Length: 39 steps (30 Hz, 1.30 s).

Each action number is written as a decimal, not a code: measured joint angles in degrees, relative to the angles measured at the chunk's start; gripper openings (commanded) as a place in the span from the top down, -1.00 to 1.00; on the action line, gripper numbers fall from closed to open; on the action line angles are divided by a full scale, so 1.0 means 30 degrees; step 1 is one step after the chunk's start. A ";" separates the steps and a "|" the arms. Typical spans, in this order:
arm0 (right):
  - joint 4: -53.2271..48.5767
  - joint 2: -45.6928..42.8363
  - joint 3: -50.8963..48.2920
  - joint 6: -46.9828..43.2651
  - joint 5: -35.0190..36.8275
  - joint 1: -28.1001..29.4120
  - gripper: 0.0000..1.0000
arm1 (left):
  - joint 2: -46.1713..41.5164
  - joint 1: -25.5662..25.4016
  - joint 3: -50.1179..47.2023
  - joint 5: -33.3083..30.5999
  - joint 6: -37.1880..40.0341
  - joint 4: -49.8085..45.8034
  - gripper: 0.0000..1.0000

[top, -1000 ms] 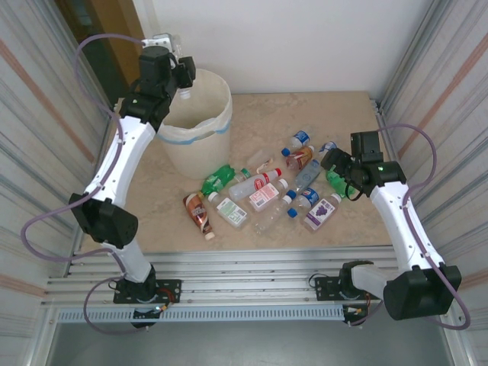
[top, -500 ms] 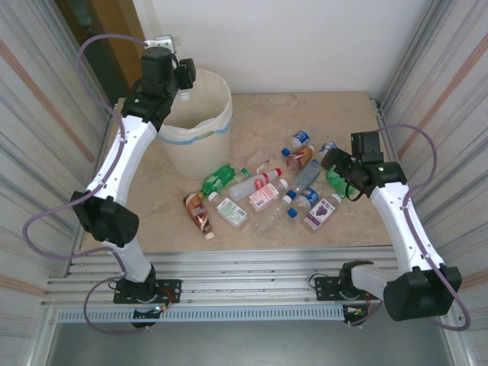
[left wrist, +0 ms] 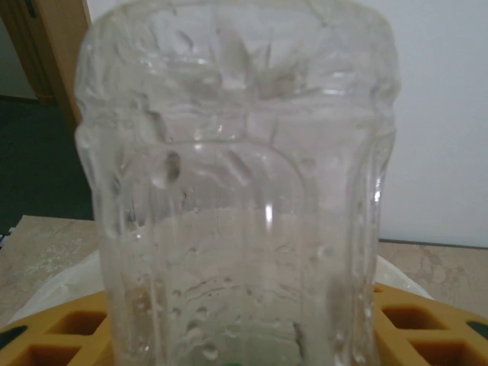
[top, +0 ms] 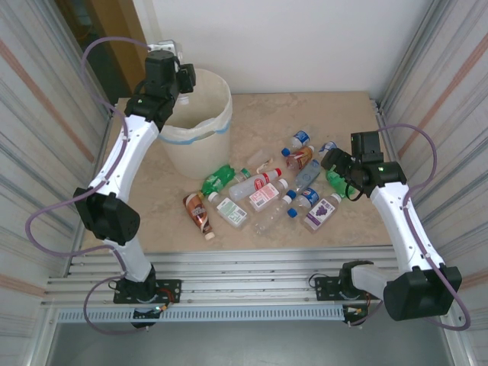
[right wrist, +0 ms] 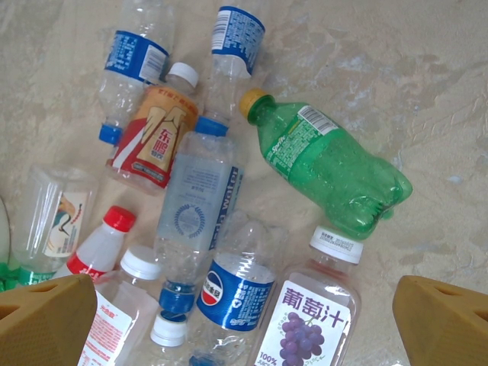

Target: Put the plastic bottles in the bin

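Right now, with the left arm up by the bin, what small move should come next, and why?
Probably nudge the left gripper a little further in over the opening of the bin before releasing. It is clamped on a clear bottle, and in the top view it sits at the rim's far-left edge rather than over the middle, so a drop now might clip the rim.

- Bin (top: 188,155): round, cream-white, upright at far left, lined with a whitish bag with a blue band.
- Bottles (top: 263,191): about a dozen on their sides in a loose heap right of the bin; clear, green and brown, with blue, red and white caps.
- Green bottle (right wrist: 328,164): yellow-capped, just beside a grape-label bottle (right wrist: 309,320).
- Clear bottle (left wrist: 236,191): ribbed, dented, held at the bin's rim.
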 measured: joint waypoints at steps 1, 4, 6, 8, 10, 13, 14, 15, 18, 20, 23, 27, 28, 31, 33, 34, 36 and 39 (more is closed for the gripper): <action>0.0000 0.0000 0.0000 0.0007 0.0000 0.0000 -0.95 | 0.0000 0.0000 -0.0007 0.0000 0.0000 0.0007 0.10; 0.0000 0.0000 0.0000 0.0000 0.0000 0.0000 -0.95 | 0.0000 0.0073 -0.0138 -0.0007 0.0000 0.0029 0.09; 0.0000 0.0000 0.0000 0.0000 0.0000 0.0000 -0.95 | 0.0000 0.0095 -0.0277 -0.0007 0.0007 0.0036 0.10; 0.0000 0.0007 0.0000 0.0000 0.0000 0.0000 -0.95 | 0.0000 0.0095 -0.0452 -0.0007 0.0058 0.0044 0.10; 0.0000 0.0007 0.0000 -0.0007 0.0000 0.0000 -0.95 | 0.0000 0.0095 -0.0627 0.0000 0.0073 0.0051 0.10; 0.0007 0.0007 0.0000 0.0000 0.0000 0.0000 -0.96 | 0.0000 0.0095 -0.0933 0.0000 0.0124 0.0036 0.11; 0.0007 0.0007 0.0000 0.0000 0.0000 0.0000 -0.95 | 0.0007 0.0095 -0.0969 0.0007 0.0124 0.0036 0.10; 0.0007 0.0007 0.0000 0.0000 0.0000 0.0000 -0.95 | 0.0007 0.0095 -0.1020 0.0007 0.0124 0.0044 0.10; 0.0007 0.0007 0.0000 0.0000 0.0007 0.0000 -0.95 | 0.0007 0.0095 -0.1100 0.0000 0.0124 0.0051 0.10; 0.0007 0.0007 0.0000 0.0000 0.0007 0.0000 -0.95 | 0.0007 0.0095 -0.1166 0.0007 0.0124 0.0066 0.10; 0.0029 0.0007 -0.0007 0.0000 0.0000 0.0000 -0.95 | 0.0007 0.0095 -0.1231 0.0007 0.0124 0.0058 0.09; 0.0138 0.0124 -0.0007 0.0000 -0.0029 0.0000 -0.95 | 0.0007 0.0095 -0.1559 0.0007 0.0117 0.0168 0.06; 0.0189 0.0160 -0.0007 0.0000 -0.0066 0.0000 -0.95 | 0.0007 0.0087 -0.1741 0.0015 0.0109 0.0226 0.05; 0.0313 0.0226 -0.0007 0.0000 -0.0073 0.0000 -0.96 | 0.0015 0.0087 -0.2229 0.0015 0.0051 0.0204 0.05; 0.0386 0.0240 -0.0007 0.0000 -0.0066 0.0000 -0.96 | 0.0073 0.0087 -0.2463 0.0015 0.0044 0.0204 0.05; 0.0408 0.0248 -0.0007 0.0000 -0.0066 0.0000 -0.95 | 0.0146 0.0087 -0.2528 0.0015 0.0036 0.0211 0.06; 0.0459 0.0255 -0.0007 0.0000 -0.0066 0.0000 -0.95 | 0.0255 0.0087 -0.2630 0.0015 0.0007 0.0219 0.06; 0.0459 0.0262 -0.0007 0.0000 -0.0073 0.0000 -0.96 | 0.0306 0.0073 -0.2885 0.0015 -0.0029 0.0211 0.06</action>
